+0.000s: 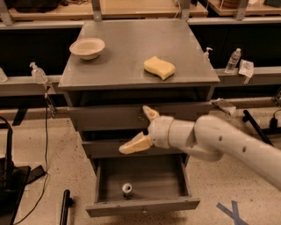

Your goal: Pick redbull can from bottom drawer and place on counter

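The redbull can (127, 189) stands upright in the open bottom drawer (142, 205), near its front, with its shiny round top showing. My gripper (141, 128) is open, with tan fingers (135, 145) spread in front of the two upper drawer fronts. It hangs above the open drawer, well above the can and a little to its right. The grey counter (127, 52) tops the cabinet.
A cream bowl (87, 47) sits at the counter's back left and a yellow sponge (159, 67) at its right. A water bottle (233, 60) and a spray bottle (37, 73) stand on the side ledges. A tan wooden bench (145, 6) runs behind.
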`<control>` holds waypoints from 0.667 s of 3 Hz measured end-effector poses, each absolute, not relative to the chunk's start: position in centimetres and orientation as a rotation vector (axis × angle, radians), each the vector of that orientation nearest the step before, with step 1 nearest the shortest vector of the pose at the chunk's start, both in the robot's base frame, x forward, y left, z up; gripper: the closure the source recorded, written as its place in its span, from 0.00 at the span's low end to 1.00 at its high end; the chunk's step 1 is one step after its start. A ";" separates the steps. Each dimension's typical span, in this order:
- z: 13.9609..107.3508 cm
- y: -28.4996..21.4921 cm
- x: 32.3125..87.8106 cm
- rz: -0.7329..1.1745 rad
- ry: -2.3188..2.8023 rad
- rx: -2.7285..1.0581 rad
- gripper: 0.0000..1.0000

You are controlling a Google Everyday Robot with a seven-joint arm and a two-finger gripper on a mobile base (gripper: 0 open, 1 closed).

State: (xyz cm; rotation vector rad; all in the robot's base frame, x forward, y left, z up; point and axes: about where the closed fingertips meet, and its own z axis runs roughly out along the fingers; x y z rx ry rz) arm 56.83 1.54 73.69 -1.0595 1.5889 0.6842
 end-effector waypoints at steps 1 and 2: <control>63.0 4.0 53.8 0.745 1.572 -1.042 0.00; 56.5 4.6 52.8 0.829 1.633 -0.945 0.00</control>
